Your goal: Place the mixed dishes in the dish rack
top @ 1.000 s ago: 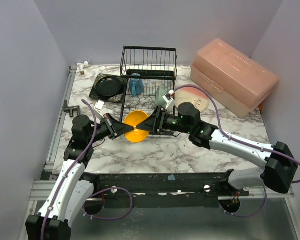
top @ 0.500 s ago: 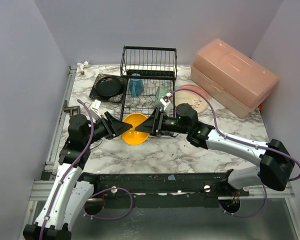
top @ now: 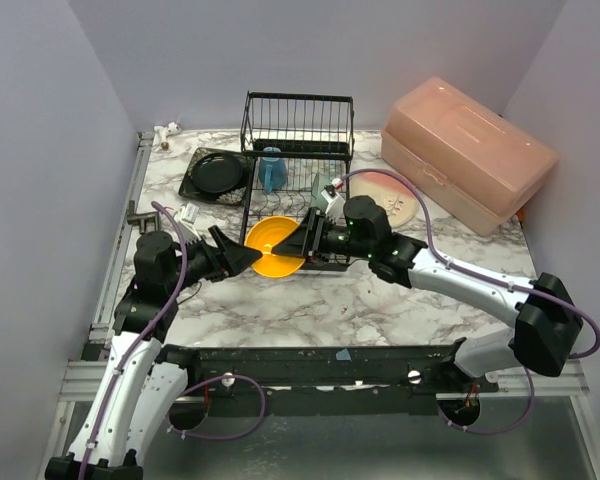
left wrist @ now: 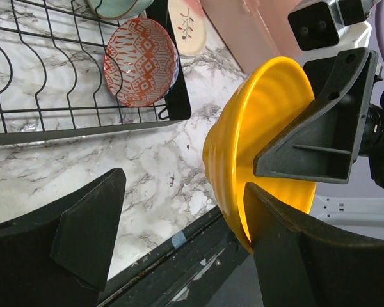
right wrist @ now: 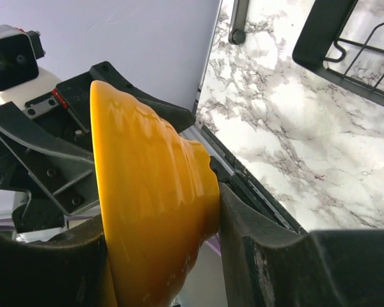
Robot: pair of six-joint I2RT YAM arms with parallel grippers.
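Note:
The orange bowl [top: 273,247] [right wrist: 147,211] hangs upright just above the front edge of the dish rack [top: 298,160]. My right gripper [top: 298,243] [right wrist: 160,256] is shut on it, one finger inside the bowl and one against its base. My left gripper [top: 242,260] [left wrist: 179,243] stands open at the bowl's rim [left wrist: 243,173], no longer clamping it. In the rack sit a blue-handled mug [top: 271,170], a mint-green bowl [top: 325,188] and a small red-patterned bowl [left wrist: 141,61]. Left of the rack is a round black plate on a square one [top: 217,173]. A beige-pink plate [top: 390,195] lies to the right.
The big pink plastic box [top: 470,150] stands at the back right beside the rack. A small white object [top: 188,213] lies near the left arm. Grey walls close in the table on three sides. A metal rail [top: 120,260] runs along the left edge.
My left gripper has opened, let go of the orange bowl and drawn back to the left. The right gripper has closed on the bowl and held it almost still by the rack.

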